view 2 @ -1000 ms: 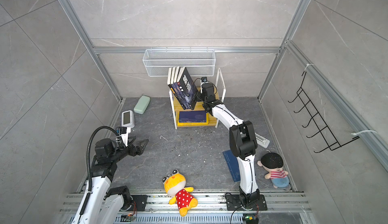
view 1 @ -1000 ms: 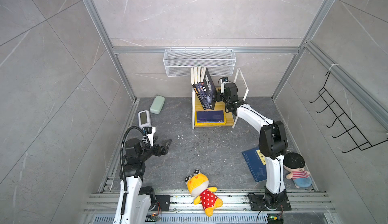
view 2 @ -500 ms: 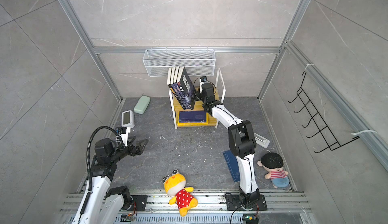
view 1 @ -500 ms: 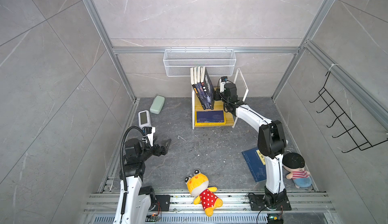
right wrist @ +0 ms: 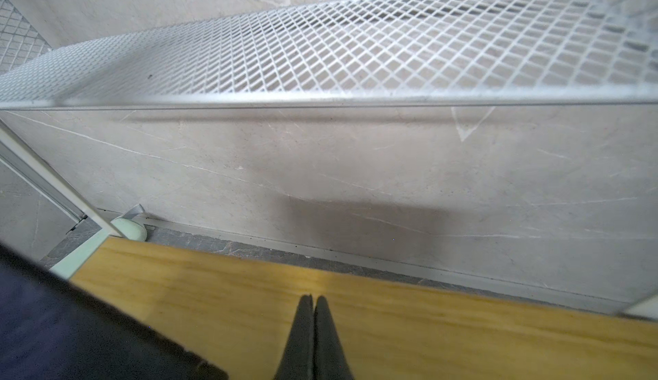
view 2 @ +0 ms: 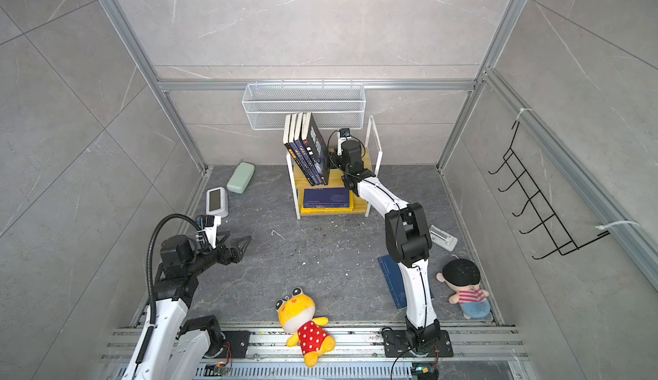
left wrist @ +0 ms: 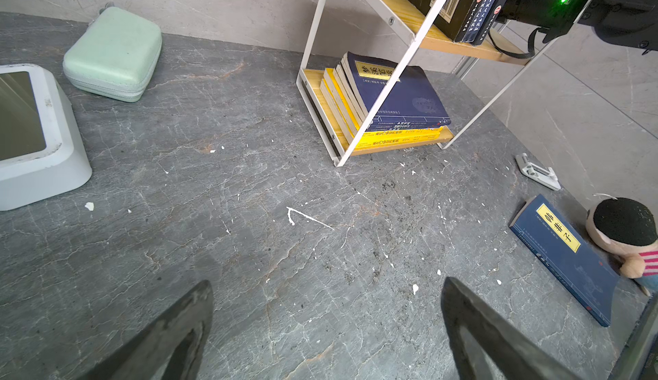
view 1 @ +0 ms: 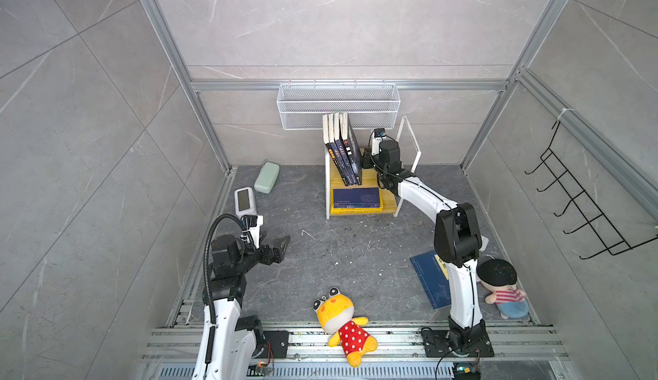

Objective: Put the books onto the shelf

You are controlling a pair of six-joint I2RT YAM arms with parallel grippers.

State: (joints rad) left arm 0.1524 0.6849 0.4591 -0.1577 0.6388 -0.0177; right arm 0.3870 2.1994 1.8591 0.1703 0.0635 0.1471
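Note:
The shelf (view 1: 409,146) stands against the back wall in both top views. Several dark navy books (view 1: 347,154) stand upright on its upper board, and a stack of navy and yellow books (view 1: 356,198) lies on the lower board (left wrist: 398,111). One navy book (view 1: 427,282) (left wrist: 566,257) lies on the floor by the right arm's base. My right gripper (view 1: 366,163) is shut and empty, over the upper board (right wrist: 427,324) right beside the outermost upright book (right wrist: 53,324). My left gripper (left wrist: 327,281) hangs open over bare floor at the front left (view 1: 281,246).
A white mesh basket (view 1: 338,106) hangs just above the shelf. A green case (view 1: 267,181) and a white clock (view 1: 244,200) lie at the left. A frog plush (view 1: 338,319), a boy doll (view 1: 500,285) and a small white bracket (view 2: 441,237) lie near the front and right.
The outermost book on the upper board has swung a little closer against the others, with the shut right gripper moving left beside it. The left arm has not moved.

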